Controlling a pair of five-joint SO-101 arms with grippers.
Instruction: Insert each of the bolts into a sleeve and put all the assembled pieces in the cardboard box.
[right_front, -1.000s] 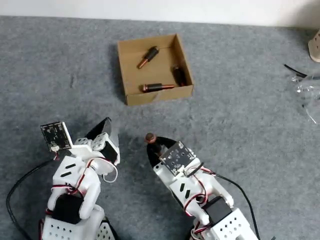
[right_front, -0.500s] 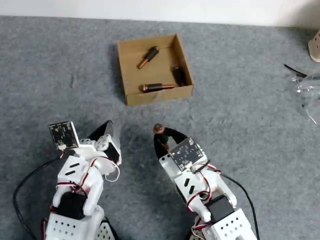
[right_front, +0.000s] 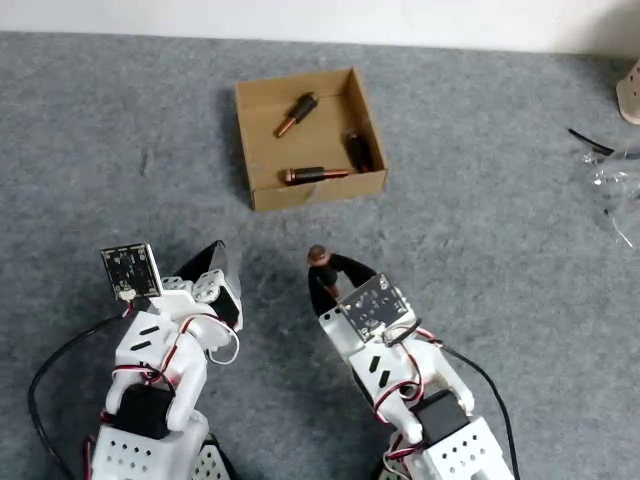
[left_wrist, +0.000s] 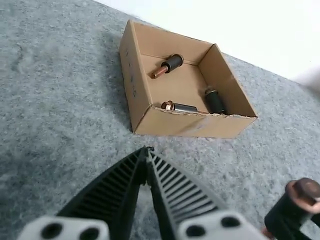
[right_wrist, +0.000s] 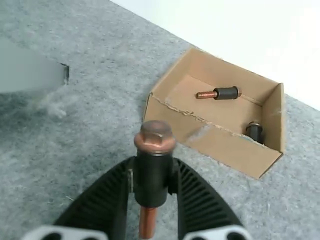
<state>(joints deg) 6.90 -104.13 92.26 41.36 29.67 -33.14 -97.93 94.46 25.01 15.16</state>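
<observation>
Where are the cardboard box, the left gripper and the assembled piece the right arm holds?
cardboard box (right_front: 320, 190), high view, outer face of the wall nearest the arms.
left gripper (left_wrist: 148, 153), left wrist view, where the shut fingertips meet.
assembled piece (right_wrist: 151, 177), right wrist view, on its black sleeve.

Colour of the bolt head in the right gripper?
Copper: the bolt head sits above a black sleeve. Right wrist view shows it best.

The left hand (left_wrist: 146, 151) is seen closed above the grey desk (left_wrist: 50, 115); three pieces (left_wrist: 170, 64), apparently all assembled, are held in the cardboard box (left_wrist: 131, 80).
</observation>
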